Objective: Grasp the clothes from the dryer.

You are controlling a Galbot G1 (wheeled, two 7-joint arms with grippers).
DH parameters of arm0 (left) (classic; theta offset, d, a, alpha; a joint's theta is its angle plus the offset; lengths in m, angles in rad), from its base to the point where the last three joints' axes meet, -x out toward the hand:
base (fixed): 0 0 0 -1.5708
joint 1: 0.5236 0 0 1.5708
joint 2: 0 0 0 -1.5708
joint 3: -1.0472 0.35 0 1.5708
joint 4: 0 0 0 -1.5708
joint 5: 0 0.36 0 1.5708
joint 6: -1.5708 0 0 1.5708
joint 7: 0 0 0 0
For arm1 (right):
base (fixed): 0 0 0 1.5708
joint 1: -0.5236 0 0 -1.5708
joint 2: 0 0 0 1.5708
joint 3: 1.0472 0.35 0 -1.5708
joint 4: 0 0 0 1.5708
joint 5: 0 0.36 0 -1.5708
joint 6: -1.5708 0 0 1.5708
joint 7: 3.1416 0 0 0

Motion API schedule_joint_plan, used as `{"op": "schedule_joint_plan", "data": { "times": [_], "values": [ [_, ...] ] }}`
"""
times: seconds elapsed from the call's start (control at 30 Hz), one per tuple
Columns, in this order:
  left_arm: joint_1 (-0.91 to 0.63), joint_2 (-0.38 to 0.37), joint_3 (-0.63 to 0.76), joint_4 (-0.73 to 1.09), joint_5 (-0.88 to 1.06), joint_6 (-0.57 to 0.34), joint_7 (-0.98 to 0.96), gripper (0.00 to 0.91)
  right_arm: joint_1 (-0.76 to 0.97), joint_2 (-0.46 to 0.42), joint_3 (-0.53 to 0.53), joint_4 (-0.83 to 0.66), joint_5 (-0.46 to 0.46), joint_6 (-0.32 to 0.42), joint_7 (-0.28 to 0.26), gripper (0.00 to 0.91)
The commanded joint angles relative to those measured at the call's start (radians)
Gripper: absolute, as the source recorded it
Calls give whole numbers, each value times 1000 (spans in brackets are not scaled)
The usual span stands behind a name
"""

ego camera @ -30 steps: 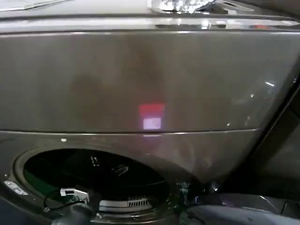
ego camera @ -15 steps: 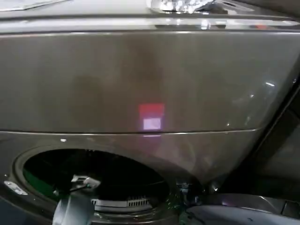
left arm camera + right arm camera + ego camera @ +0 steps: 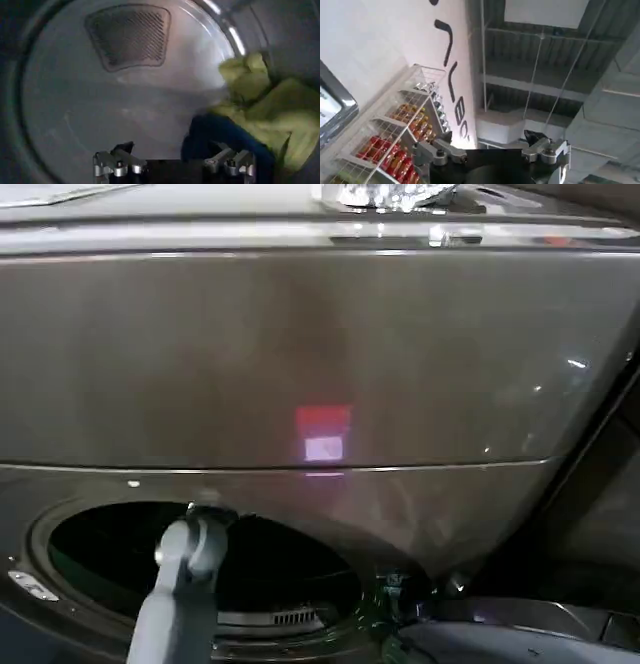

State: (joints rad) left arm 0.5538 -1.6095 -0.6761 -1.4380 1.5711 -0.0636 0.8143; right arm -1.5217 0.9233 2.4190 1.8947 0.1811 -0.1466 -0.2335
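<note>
I see the big dark dryer right in front of me. Its round hole is low on the left side of my head view. My left arm goes up from the near edge and into that hole.

From the left wrist view I look inside the drum. The back wall is pale grey, with a dark mesh vent on it. The left end effector is open, with its two fingers wide apart and nothing between them. The clothes lie in a soft pile at one side of the drum, against its curved wall. The yellow-green garment is the bigger part. The dark blue garment lies in front of it, closest to my fingers. One finger is just beside the blue cloth, but I cannot tell if it touches.

My right end effector is open too and holds nothing. It points up at a ceiling, next to a white wall with a wire rack of bottles.
</note>
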Motion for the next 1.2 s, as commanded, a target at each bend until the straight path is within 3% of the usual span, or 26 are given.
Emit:
{"op": "schedule_joint_plan", "data": {
  "times": [0.03, 0.43, 0.93, 1.2],
  "values": [
    [-143, -28, -58, 171, 82, -33, 80, 907, 1, -1, -5, 1, 0, 1, -1, 907],
    [-315, -14, -62, 464, 110, -17, 44, 907, 18, -6, -26, -4, -7, -4, -7, 907],
    [-393, 39, 62, 702, 84, 3, -33, 907, 16, -1, -33, 6, -8, -5, -11, 907],
    [-426, 67, 88, 825, 100, 64, -72, 907, 7, -4, -24, 8, -5, -6, -14, 907]
  ]
}}
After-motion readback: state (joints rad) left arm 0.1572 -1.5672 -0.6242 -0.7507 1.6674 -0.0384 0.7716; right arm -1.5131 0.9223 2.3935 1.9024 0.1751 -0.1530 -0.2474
